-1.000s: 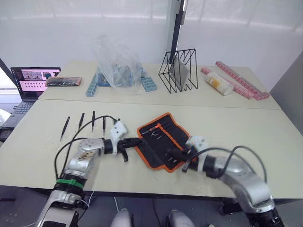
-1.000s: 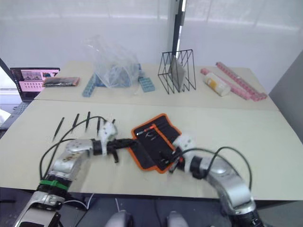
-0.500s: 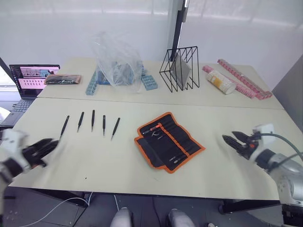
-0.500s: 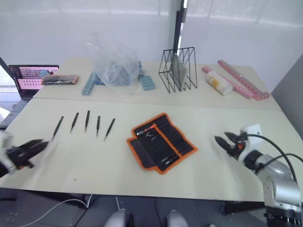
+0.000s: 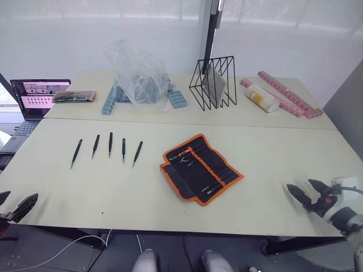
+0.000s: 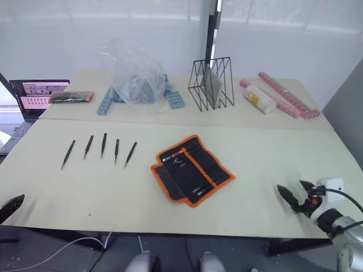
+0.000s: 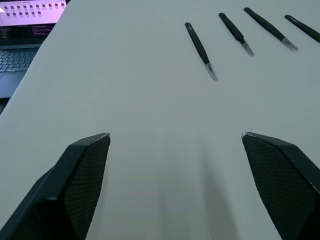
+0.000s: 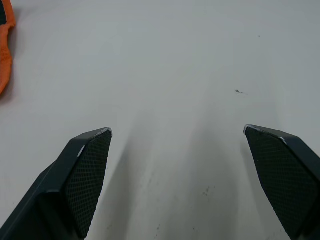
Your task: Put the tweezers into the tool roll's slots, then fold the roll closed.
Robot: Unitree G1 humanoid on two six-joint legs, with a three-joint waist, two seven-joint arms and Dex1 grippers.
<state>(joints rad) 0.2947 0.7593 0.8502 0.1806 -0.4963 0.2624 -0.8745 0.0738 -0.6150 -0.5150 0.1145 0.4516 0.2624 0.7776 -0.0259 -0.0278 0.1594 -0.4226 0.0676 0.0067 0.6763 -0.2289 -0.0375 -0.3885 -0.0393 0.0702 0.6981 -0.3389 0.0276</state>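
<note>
Several slim black tweezers (image 5: pixel 110 144) lie side by side on the left half of the table; the left wrist view shows the tweezers (image 7: pixel 200 49) ahead of the fingers. The tool roll (image 5: pixel 201 168), black with orange trim, lies unfolded at the table's middle with its slots (image 5: pixel 205 164) facing up. My left gripper (image 5: pixel 16 204) hovers at the near left corner, open and empty. My right gripper (image 5: pixel 306 191) is open and empty at the near right edge, well right of the roll. The roll's orange trim (image 8: pixel 4 55) shows at the edge of the right wrist view.
On the far table stand a laptop (image 5: pixel 39 96), a dark flat packet (image 5: pixel 75 97), a clear plastic bag over blue blocks (image 5: pixel 139 79), a black wire rack (image 5: pixel 214 82), a pale bottle lying down (image 5: pixel 262 99) and pink strips (image 5: pixel 289 93).
Both arms have pulled back from the roll at the table's middle to the near left and near right edges. Both grippers have gone from shut to open.
</note>
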